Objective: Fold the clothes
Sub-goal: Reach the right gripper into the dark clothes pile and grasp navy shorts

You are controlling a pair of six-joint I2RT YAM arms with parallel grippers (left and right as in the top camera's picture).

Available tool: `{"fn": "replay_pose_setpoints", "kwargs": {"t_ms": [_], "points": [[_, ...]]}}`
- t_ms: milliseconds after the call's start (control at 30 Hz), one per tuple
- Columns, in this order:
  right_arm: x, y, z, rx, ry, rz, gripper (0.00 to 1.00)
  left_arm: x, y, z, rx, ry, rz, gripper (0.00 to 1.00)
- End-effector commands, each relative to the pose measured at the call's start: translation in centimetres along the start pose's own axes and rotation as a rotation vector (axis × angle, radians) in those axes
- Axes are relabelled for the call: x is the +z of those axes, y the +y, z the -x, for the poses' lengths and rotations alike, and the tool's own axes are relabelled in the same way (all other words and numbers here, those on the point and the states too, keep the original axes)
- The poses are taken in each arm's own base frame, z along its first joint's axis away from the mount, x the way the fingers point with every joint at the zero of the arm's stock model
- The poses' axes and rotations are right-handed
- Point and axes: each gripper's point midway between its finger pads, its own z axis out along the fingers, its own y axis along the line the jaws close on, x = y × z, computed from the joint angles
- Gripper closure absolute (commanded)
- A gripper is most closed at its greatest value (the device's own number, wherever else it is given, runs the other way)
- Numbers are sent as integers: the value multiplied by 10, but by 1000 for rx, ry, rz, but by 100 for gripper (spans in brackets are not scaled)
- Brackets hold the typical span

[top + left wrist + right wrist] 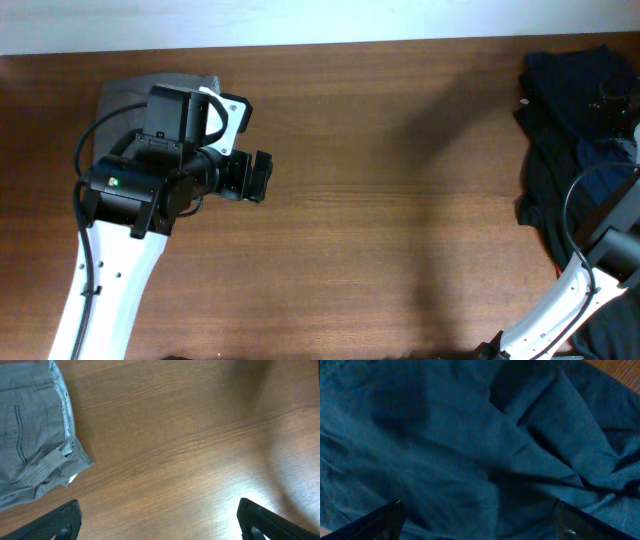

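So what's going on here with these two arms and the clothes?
Two robot arms are working through laundry on a wooden table. The left gripper hangs over bare wood with its fingers spread and empty, and folded grey trousers lie just beside it near the table's left end. The right gripper is open too, right over a crumpled pile of dark blue clothes at the right edge, gripping nothing that I can see. That pile is not yet folded.

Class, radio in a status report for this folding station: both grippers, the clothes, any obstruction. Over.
Left gripper open, empty, over table. Right gripper open, over crumpled dark blue pile. Grey garment folded beside left arm. No obstruction seen.
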Motion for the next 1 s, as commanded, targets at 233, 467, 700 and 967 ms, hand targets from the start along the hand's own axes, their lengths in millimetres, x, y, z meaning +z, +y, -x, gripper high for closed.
{"fn": "replay_pose_setpoints", "kwargs": {"t_ms": [233, 467, 700, 967], "points": [[0, 4, 4, -110, -17, -15, 88, -7, -4, 3, 26, -12, -15, 1], [1, 1, 23, -152, -89, -5, 1, -7, -4, 3, 26, -11, -15, 1], [31, 5, 5, -256, -36, 34, 1, -7, -3, 3, 26, -11, -11, 1], [3, 41, -6, -255, 22, 241, 88, -7, -4, 3, 26, -12, -12, 1]]}}
